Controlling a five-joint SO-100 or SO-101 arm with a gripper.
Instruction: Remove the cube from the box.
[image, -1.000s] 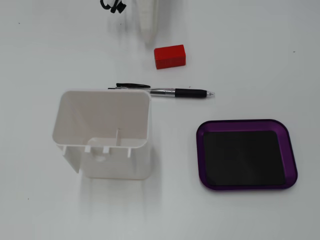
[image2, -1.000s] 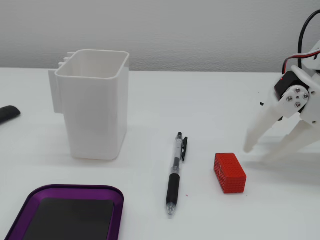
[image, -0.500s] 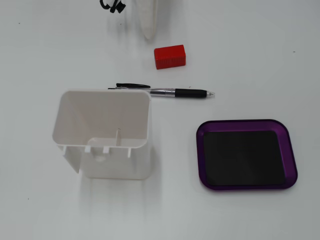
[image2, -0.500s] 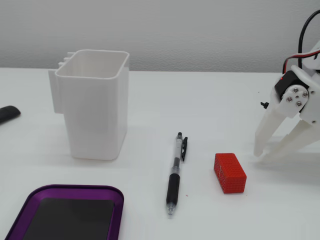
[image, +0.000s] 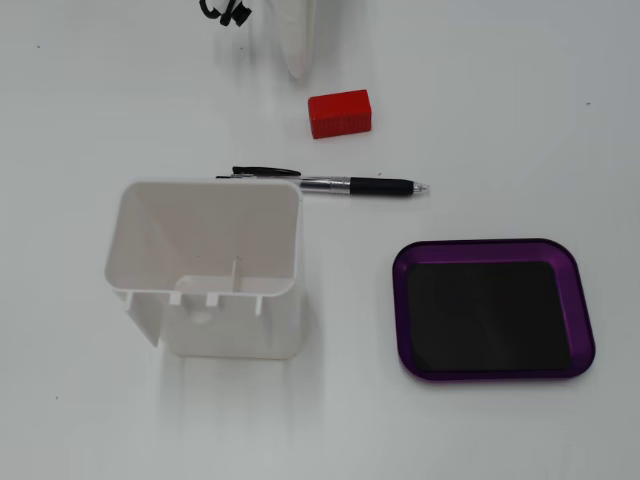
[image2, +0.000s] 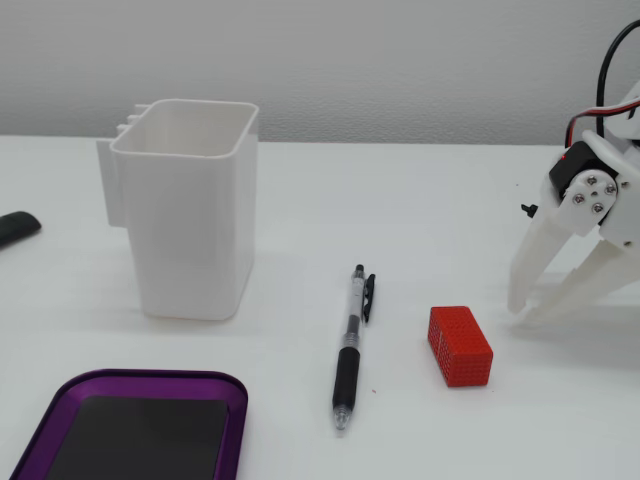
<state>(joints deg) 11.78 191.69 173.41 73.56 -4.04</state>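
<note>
Purple box at lower left sits empty; cube rests on the table right of centre, gripper just beside it, fingers closed, empty. Removal looks finished, only retreat remains.

The white table carries the cube, a pen, a white container and the box.

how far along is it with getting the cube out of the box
It looks done: the red cube lies on the white table beside the pen, and the purple box shows only its bare black floor. Nothing is in hand; the end effector is closed and apart from the cube. Nothing seems left.
</note>
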